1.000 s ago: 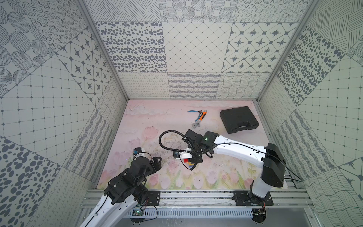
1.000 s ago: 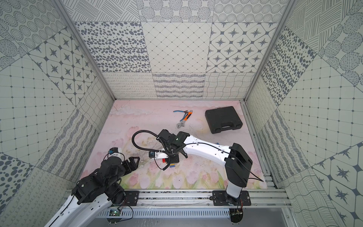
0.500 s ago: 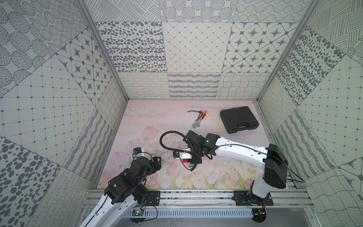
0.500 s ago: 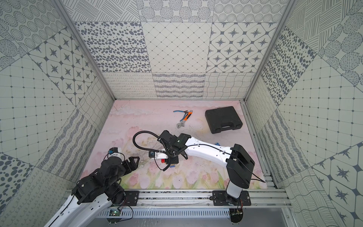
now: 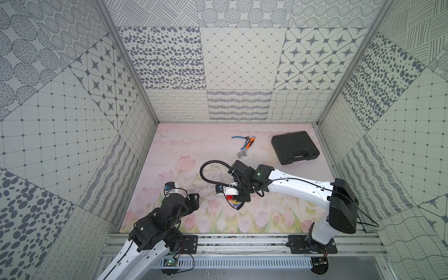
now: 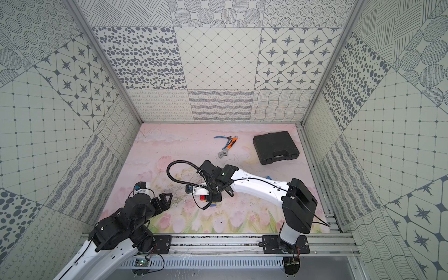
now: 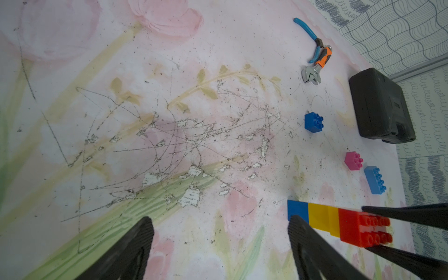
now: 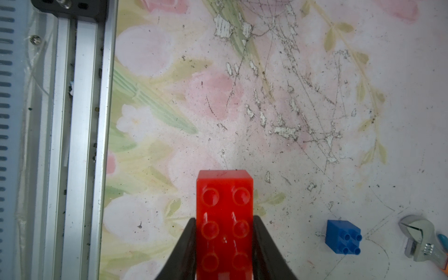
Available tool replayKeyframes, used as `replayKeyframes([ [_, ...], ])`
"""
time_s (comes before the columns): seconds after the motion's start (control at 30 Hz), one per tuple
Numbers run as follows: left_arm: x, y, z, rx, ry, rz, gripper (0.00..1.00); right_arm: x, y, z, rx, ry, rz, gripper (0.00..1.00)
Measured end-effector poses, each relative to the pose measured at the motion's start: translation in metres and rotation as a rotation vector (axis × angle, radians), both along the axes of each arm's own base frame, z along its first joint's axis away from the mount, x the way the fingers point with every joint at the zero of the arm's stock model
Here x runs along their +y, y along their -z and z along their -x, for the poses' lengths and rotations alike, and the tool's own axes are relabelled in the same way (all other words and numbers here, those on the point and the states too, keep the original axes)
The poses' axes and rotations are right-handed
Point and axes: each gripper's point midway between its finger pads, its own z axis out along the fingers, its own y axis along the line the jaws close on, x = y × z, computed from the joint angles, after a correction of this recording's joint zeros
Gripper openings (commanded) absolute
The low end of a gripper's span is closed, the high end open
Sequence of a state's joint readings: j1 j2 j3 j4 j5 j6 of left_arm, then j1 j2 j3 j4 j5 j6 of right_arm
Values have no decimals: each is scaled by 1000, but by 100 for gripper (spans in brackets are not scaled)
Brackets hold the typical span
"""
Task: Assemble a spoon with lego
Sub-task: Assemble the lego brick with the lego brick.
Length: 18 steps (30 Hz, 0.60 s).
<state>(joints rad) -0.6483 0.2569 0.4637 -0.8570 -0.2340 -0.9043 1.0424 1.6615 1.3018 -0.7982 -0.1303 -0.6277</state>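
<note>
Spoon: part built, a straight run of blue, yellow and yellow blocks ending in a red brick with six studs on its face. It is over the front middle of the mat, near the rail. It does not rest on the mat.

Views: in both top views the right arm covers most of the spoon, leaving a red patch and a yellow-blue tip. The left wrist view shows its full length. The right wrist view shows the red brick only. A top view catches the light blue brick just behind the right arm. The left wrist view shows it beside a pink brick, with a blue brick further off toward the wrench, pliers and case.

Jaws: the right gripper stands narrow, pads against both long sides of the red brick, holding the spoon by that end. The left gripper stands wide and holds nothing, apart from the spoon in a top view
</note>
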Motion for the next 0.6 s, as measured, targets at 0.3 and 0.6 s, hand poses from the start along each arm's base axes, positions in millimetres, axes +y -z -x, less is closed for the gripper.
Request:
replayKeyframes([
  [0.3,-1,2,0,13,7,-11,90,-24,10,-5,26,66,83,74],
  [0.6,-6,-6,-3,0,47,-37,94,-21,-46,-20,-11,139,-71,93],
])
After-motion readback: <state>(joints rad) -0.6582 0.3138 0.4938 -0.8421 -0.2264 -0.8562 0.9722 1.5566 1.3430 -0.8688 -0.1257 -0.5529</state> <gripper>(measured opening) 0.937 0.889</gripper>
